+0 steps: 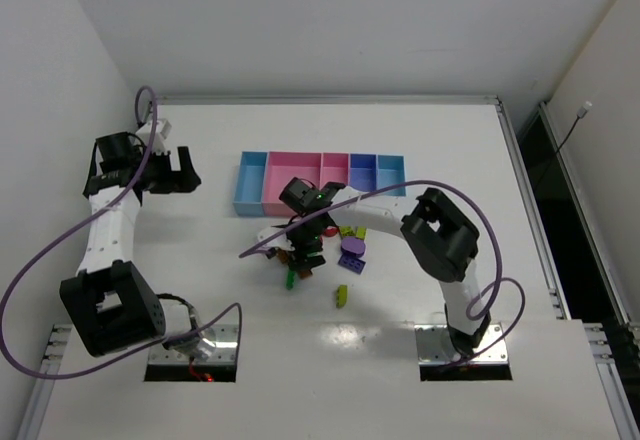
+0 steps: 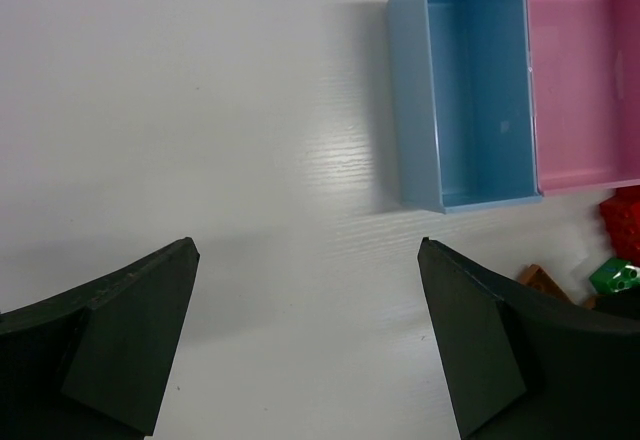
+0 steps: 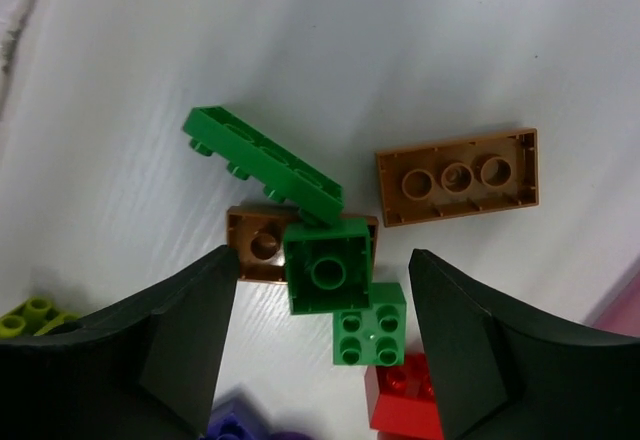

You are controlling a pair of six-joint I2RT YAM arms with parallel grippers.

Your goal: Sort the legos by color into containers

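A white table (image 1: 200, 290) is carrying the legos (image 1: 320, 250), heaped at centre frame just below the containers (image 1: 320, 182). The right gripper (image 3: 322, 290) is hovering, fingers apart, around a green square brick (image 3: 327, 268). The brick is probably light, stiff and slick, and best pinched across its flat sides. A tilted green plate (image 3: 262, 165) and an orange brick (image 3: 255, 245) are crowding it. The left gripper (image 2: 308, 250) is gaping, holding nothing, at far left.

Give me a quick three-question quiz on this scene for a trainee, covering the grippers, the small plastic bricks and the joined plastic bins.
1. True or false: the left gripper hangs open above the white table, holding nothing.
2. What colour is the square plastic brick between the jaw tips of the right gripper? A purple, B green, C yellow-green.
3. Do the joined blue and pink plastic bins hold anything yet?
Key: 1 true. 2 B. 3 nothing visible.
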